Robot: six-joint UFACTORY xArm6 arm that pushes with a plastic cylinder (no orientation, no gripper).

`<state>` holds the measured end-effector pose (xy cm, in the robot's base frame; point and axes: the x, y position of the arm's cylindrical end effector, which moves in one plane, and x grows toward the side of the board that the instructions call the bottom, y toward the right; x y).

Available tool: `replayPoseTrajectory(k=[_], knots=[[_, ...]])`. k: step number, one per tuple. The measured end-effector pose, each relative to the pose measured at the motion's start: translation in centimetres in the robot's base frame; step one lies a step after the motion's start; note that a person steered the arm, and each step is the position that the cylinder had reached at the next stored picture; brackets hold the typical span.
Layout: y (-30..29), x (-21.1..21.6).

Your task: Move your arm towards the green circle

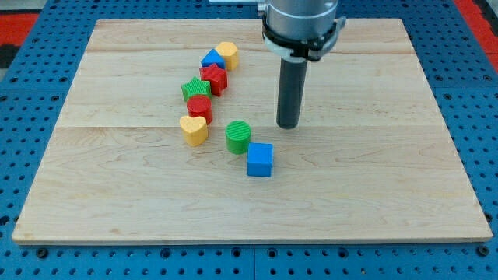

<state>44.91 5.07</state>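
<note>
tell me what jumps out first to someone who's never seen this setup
The thick dark rod comes down from the view's top onto the pale wooden board, and my tip rests just to the view's right of the green ribbed circle block, apart from it. Next the eye follows a curved chain of small blocks left of centre, from the yellow heart block up to another yellow block, with a blue cube touching the green circle's lower right.

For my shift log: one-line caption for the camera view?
My tip rests right of the green circle, apart from it, above the blue cube.
</note>
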Motion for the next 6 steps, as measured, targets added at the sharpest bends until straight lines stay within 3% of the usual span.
replayPoseTrajectory(k=[2,3,4,5,6], knots=[[-4.5,6.0],[-8.3,7.1],[-7.0,7.0],[-1.3,5.0],[-0.9,2.7]])
